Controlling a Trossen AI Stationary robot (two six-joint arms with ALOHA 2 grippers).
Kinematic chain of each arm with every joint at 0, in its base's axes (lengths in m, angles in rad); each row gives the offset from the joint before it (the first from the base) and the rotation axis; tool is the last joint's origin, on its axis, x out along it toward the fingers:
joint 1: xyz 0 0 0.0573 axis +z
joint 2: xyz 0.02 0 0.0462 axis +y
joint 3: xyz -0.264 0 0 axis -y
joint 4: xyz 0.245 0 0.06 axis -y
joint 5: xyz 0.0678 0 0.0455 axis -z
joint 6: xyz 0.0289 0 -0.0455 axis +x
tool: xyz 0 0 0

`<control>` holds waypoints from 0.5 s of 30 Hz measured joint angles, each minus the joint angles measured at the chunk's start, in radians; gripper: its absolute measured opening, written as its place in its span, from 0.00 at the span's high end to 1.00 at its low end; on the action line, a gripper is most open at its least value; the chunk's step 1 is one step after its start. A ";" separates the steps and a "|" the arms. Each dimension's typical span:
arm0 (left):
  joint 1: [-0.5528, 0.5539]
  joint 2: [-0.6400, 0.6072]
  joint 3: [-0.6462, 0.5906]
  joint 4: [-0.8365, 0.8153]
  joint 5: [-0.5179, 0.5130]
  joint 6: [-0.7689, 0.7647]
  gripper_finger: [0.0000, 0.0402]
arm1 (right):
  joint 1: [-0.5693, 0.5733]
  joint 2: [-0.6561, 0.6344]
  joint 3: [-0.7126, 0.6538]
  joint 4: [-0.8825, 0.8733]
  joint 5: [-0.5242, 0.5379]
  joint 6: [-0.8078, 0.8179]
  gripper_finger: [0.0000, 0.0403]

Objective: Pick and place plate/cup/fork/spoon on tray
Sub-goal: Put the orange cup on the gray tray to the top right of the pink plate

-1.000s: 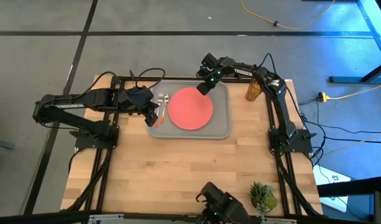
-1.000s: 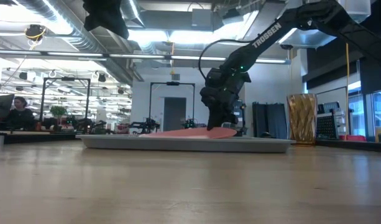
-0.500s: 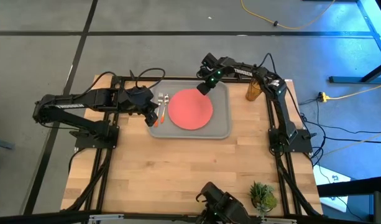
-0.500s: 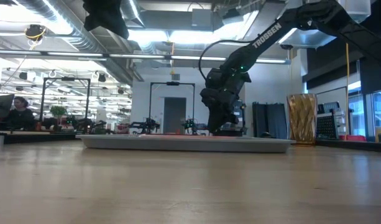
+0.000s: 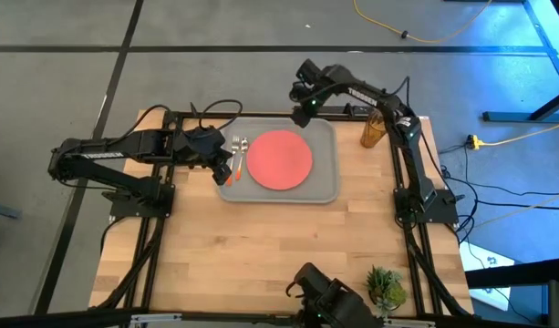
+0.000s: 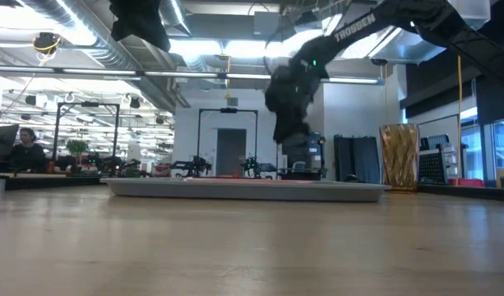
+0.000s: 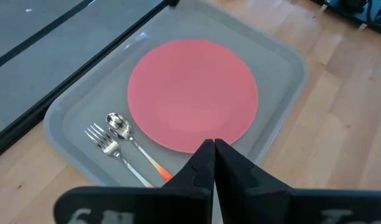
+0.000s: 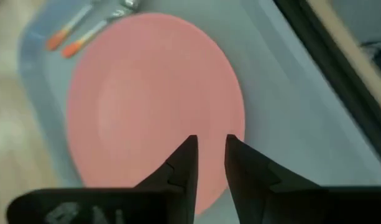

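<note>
Plate, fork and spoon lie in the tray; the cup stands outside it on the table.

High view: the coral-red plate (image 5: pixel 280 158) lies flat in the light-grey tray (image 5: pixel 326 187), with the fork (image 5: pixel 233 150) and spoon (image 5: pixel 243 148) side by side at its left; the amber cup (image 5: pixel 372 130) stands upright on the table, just right of the tray's far right corner; the right gripper (image 5: pixel 304 107) hangs above the tray's far edge, and the left gripper (image 5: pixel 226 169) sits at the tray's left edge. Low view: the right gripper (image 6: pixel 286 131) is clear above the tray (image 6: pixel 243 190). Left wrist view: its 2 fingers (image 7: pixel 199 168) are pressed together, holding nothing, above the tray's left edge. Right wrist view: the fingers (image 8: pixel 185 163) stand a narrow gap apart, empty, over the plate (image 8: pixel 156 93).
</note>
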 joint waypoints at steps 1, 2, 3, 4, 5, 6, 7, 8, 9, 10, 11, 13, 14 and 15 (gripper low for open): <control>0.000 0.000 0.000 0.000 0.000 0.000 1.00 | 0.000 -0.001 0.040 -0.044 0.001 -0.020 0.80; 0.000 0.000 0.000 0.000 0.000 0.000 1.00 | 0.001 -0.001 0.078 -0.096 0.013 -0.036 0.80; 0.000 0.000 0.000 0.000 0.000 0.000 1.00 | 0.005 -0.002 0.114 -0.148 0.040 -0.051 0.80; 0.000 0.000 0.000 0.000 0.000 0.000 1.00 | 0.009 -0.002 0.147 -0.194 0.083 -0.057 0.80; 0.000 0.000 0.000 0.000 0.000 0.000 1.00 | 0.012 -0.002 0.175 -0.239 0.134 -0.059 0.80; 0.000 0.000 0.000 0.000 0.000 0.000 1.00 | 0.016 -0.002 0.202 -0.285 0.182 -0.056 0.80; 0.000 0.000 0.000 0.000 0.000 0.000 1.00 | 0.018 -0.002 0.226 -0.333 0.225 -0.052 0.80; 0.000 0.000 0.000 0.000 0.000 0.000 1.00 | 0.020 -0.002 0.247 -0.379 0.261 -0.041 0.80; 0.000 0.000 0.000 0.000 0.000 0.000 1.00 | 0.021 -0.002 0.263 -0.416 0.290 -0.027 0.80; 0.000 0.000 0.000 0.000 0.000 0.000 1.00 | 0.020 -0.002 0.277 -0.452 0.309 -0.012 0.80; 0.000 0.000 0.000 0.000 0.000 0.000 1.00 | 0.020 -0.002 0.289 -0.494 0.327 -0.001 0.80; 0.000 0.000 0.000 0.000 0.000 0.000 1.00 | 0.020 -0.003 0.296 -0.508 0.363 0.028 0.80; 0.000 0.000 0.000 0.000 0.000 0.000 1.00 | 0.019 -0.009 0.296 -0.499 0.381 0.049 0.80; 0.000 0.000 0.000 0.000 0.000 0.000 1.00 | 0.019 -0.013 0.296 -0.502 0.398 0.063 0.80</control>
